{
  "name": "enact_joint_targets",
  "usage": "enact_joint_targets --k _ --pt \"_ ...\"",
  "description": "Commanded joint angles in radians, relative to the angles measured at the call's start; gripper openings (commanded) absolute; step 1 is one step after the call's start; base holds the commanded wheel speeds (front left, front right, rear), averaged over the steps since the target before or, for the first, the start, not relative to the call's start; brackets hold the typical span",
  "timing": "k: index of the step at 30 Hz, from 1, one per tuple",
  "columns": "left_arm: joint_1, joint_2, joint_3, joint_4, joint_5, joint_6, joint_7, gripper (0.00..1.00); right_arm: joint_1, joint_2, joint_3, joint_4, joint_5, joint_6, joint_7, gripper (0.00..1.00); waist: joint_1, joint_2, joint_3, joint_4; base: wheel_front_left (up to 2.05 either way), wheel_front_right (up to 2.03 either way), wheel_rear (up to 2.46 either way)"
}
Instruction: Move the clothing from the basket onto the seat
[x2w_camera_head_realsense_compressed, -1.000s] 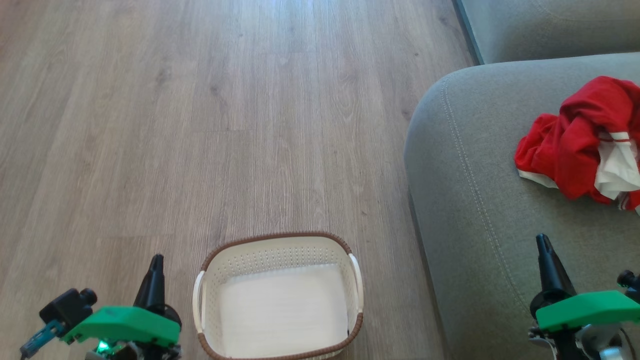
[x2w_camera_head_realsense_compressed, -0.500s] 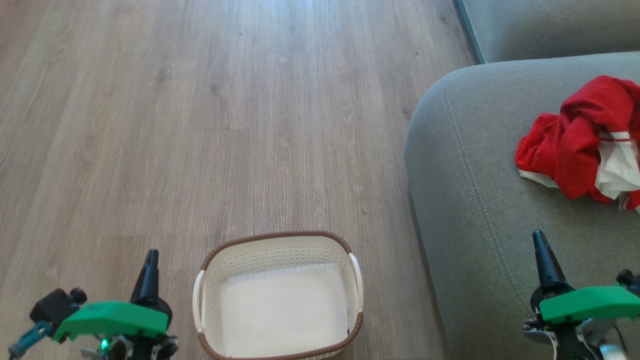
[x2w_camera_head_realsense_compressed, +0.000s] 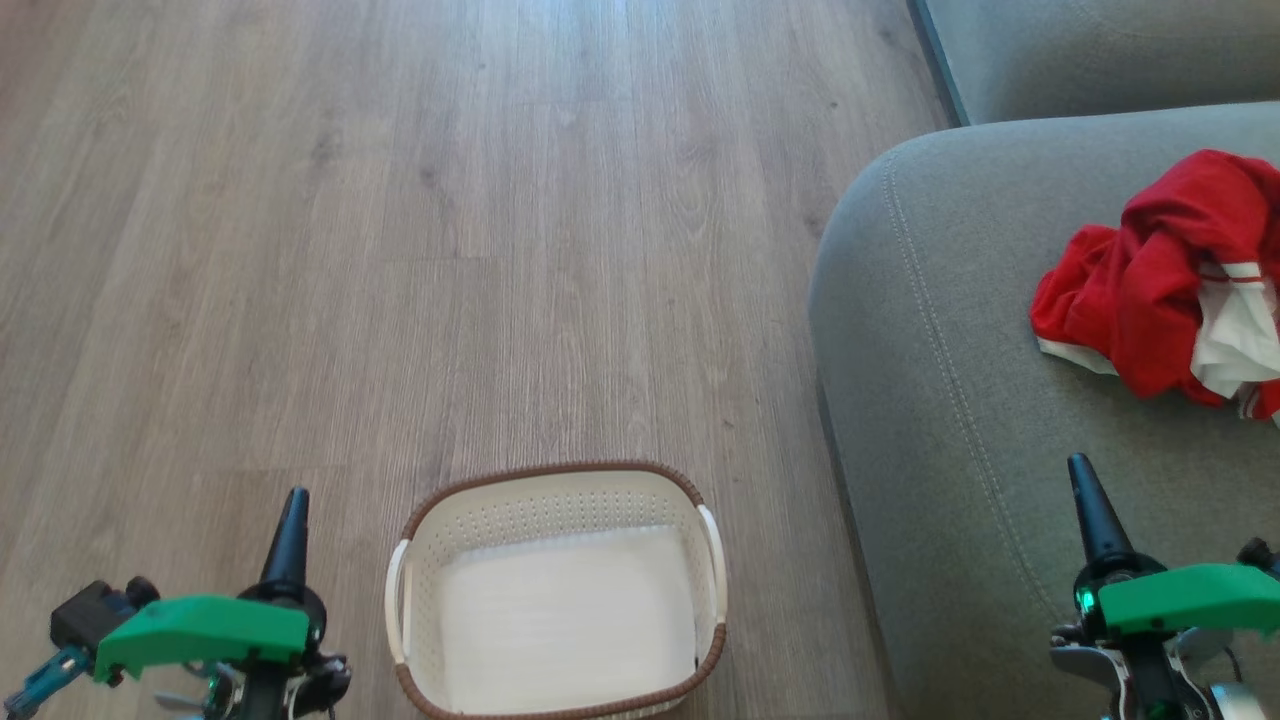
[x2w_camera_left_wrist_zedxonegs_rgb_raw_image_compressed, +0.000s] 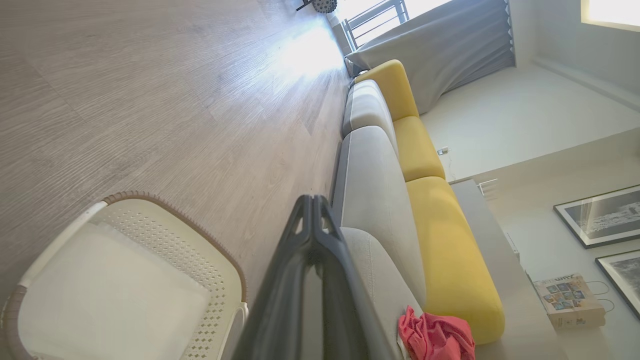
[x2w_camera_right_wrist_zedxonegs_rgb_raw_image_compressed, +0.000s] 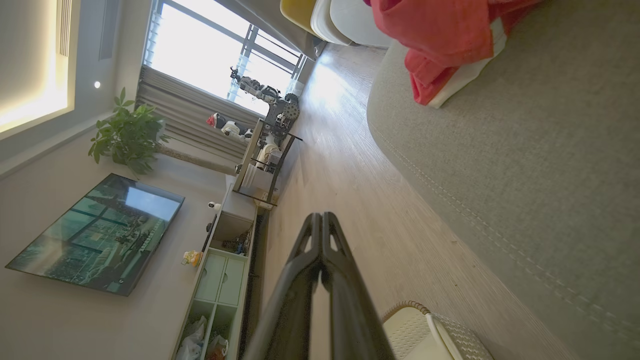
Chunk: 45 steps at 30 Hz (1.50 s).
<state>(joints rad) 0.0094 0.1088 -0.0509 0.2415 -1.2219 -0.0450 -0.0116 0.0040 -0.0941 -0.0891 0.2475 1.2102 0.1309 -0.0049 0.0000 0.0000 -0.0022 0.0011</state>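
Note:
The red clothing lies crumpled on the grey-green seat at the right; the same clothing is in both wrist views. The cream basket with its brown rim stands on the floor at bottom centre, holding nothing but its white bottom. My left gripper hangs shut to the left of the basket, its fingers pressed together with nothing held. My right gripper is shut over the front of the seat, below the clothing and apart from it.
Wood-plank floor stretches ahead and to the left. A second sofa cushion sits at the top right. Yellow back cushions line the sofa. A TV and low cabinet stand along the wall.
Both grippers have moved away from the bottom edge a little; the left one also shifted slightly left. Basket and clothing have not moved.

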Motion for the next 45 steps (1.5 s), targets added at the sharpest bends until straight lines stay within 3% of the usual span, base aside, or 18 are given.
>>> enact_joint_targets --k 1,38,45 --pt "-0.064 -0.002 0.04 -0.024 -0.034 -0.015 0.008 0.0 -0.059 0.002 0.008 -0.029 0.036 0.0 0.009 0.0 0.0 0.0 0.0 0.0 0.0 0.0 0.0" --pt "-0.116 -0.048 0.151 0.003 -0.397 -0.086 0.114 0.0 -0.111 0.04 -0.021 -0.003 0.401 0.0 0.115 0.0 0.0 0.0 0.005 -0.001 0.0 0.0 0.0" --pt "-0.116 -0.049 0.152 0.003 -0.397 -0.086 0.115 0.0 -0.112 0.041 -0.021 -0.003 0.401 0.0 0.115 0.0 0.0 0.0 0.005 -0.001 0.0 0.0 0.0"
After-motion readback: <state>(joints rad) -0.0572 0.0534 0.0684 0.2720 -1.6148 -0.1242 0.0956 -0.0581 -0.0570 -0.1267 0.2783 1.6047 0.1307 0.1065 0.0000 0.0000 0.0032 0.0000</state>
